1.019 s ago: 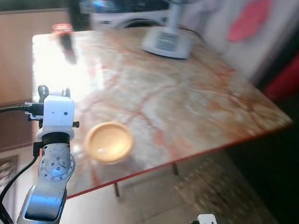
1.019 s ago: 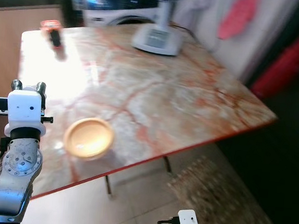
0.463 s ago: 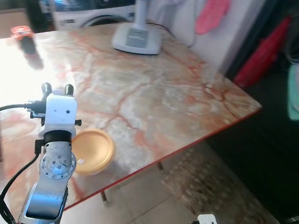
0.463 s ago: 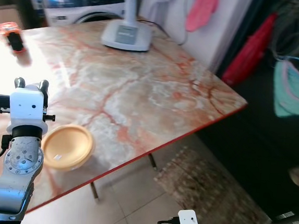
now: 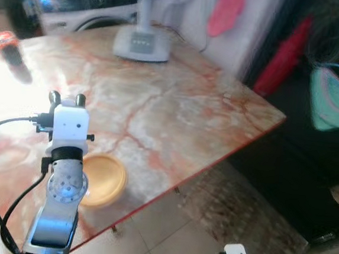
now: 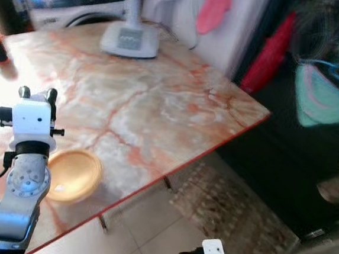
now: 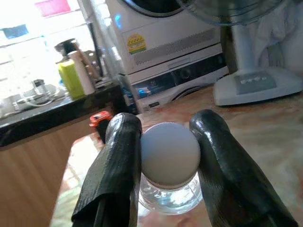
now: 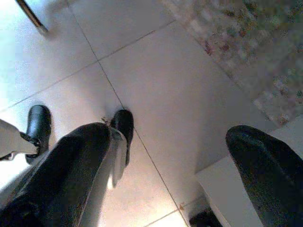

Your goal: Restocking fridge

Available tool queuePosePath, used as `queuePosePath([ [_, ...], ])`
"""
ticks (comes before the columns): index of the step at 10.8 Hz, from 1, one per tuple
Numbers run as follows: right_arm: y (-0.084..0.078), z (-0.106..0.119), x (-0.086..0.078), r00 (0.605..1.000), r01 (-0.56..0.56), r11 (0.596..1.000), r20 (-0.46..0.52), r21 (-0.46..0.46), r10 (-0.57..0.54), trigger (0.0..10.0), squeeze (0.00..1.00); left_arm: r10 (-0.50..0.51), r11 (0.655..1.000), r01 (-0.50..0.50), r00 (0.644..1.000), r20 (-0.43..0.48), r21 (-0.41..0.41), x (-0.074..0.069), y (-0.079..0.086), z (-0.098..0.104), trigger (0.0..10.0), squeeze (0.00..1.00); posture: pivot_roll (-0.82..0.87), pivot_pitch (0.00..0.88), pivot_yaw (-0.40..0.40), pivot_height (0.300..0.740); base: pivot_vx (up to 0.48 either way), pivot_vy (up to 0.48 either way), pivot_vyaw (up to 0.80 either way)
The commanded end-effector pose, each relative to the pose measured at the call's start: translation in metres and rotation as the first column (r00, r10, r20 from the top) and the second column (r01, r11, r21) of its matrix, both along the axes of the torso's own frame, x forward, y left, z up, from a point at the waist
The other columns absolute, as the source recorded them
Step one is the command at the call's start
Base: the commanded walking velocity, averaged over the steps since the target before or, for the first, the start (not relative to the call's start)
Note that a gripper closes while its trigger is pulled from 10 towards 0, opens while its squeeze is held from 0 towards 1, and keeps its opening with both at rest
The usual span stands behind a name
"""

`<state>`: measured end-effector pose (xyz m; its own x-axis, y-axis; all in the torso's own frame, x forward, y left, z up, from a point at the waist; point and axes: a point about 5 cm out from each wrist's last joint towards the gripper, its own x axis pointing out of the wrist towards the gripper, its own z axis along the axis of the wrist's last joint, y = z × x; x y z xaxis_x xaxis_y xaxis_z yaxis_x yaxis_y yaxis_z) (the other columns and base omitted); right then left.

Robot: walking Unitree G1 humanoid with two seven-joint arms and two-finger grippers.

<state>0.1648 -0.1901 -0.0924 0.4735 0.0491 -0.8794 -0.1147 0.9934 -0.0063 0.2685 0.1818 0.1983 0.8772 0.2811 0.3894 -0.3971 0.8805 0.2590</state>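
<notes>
My left gripper (image 7: 165, 137) is shut on a small clear bottle (image 7: 169, 197) with a round white cap (image 7: 170, 153), one black finger on each side of the cap. In the left eye view that arm stands raised over the near left part of a marble table (image 5: 184, 98), its fingertips (image 5: 65, 98) pointing away from me, and the bottle is hidden behind the wrist. My right gripper (image 8: 175, 137) hangs low at my side, open, with nothing between its fingers and the tiled floor in view beyond them.
A yellow bowl (image 5: 107, 178) sits near the table's front edge, right by my left arm. A fan base (image 5: 142, 43) stands at the table's far side, with a washing machine (image 5: 91, 7) behind. A patterned rug (image 5: 240, 204) lies on the floor; a dark area with a teal bag (image 5: 335, 100) is to the right.
The camera has swung to the right, so the table and bowl slid left in view and the dark area came in. My left gripper keeps its hold on the bottle.
</notes>
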Motion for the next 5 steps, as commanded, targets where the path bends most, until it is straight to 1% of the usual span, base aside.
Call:
queuePosePath([
  [1, -0.0012, 0.0001, -0.0004, 1.000, 0.014, 1.000, 0.008, 0.005, -0.014, 10.0, 0.00, 0.000, 1.000, 0.000, 1.000, 0.025, 0.011, -0.0016, -0.0004, 0.0035, 10.0, 0.00, 0.10, 0.038, -0.053, 0.740, 0.000, 0.000, 0.00],
  [5, -0.0007, 0.0001, -0.0005, 1.000, 0.010, 1.000, 0.010, 0.005, -0.010, 10.0, 0.00, 0.000, 1.000, 0.000, 1.000, 0.029, 0.010, -0.0019, -0.0007, 0.0041, 10.0, 0.00, 0.10, 0.038, -0.052, 0.740, 0.000, 0.000, 0.00],
])
